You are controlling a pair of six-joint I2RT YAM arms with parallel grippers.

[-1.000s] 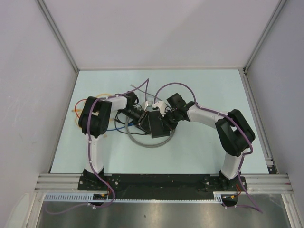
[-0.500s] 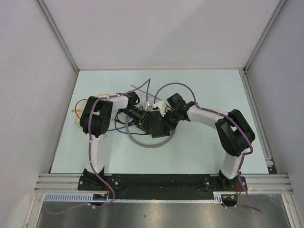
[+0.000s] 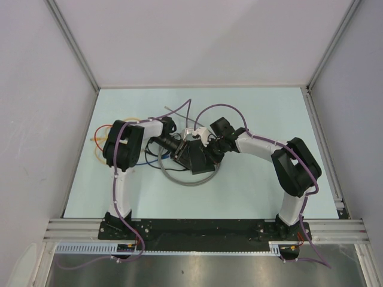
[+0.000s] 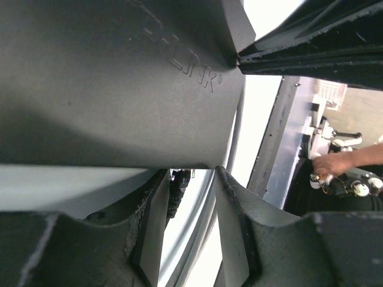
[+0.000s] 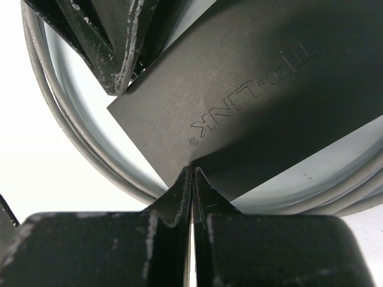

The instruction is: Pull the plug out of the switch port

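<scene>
The switch (image 3: 194,157) is a flat black box at the table's middle, lying on a coil of grey cable (image 3: 182,179). My left gripper (image 3: 178,149) is at its left edge. In the left wrist view the switch (image 4: 119,78) fills the top, and my left gripper (image 4: 188,203) is open, with a black plug boot (image 4: 178,186) and grey cable (image 4: 206,239) in the gap between its fingers (image 4: 149,227). My right gripper (image 3: 206,152) is shut. In the right wrist view its closed tips (image 5: 191,172) rest on the switch top (image 5: 269,89).
Yellow and red cables (image 3: 97,143) lie left of the left arm, and a blue cable right of its elbow. White parts of my grippers show behind the switch. Enclosure walls stand on three sides. A person's hand (image 4: 344,162) shows beyond the table's edge.
The left arm's elbow has shifted slightly to the right. The right arm and the switch have not moved.
</scene>
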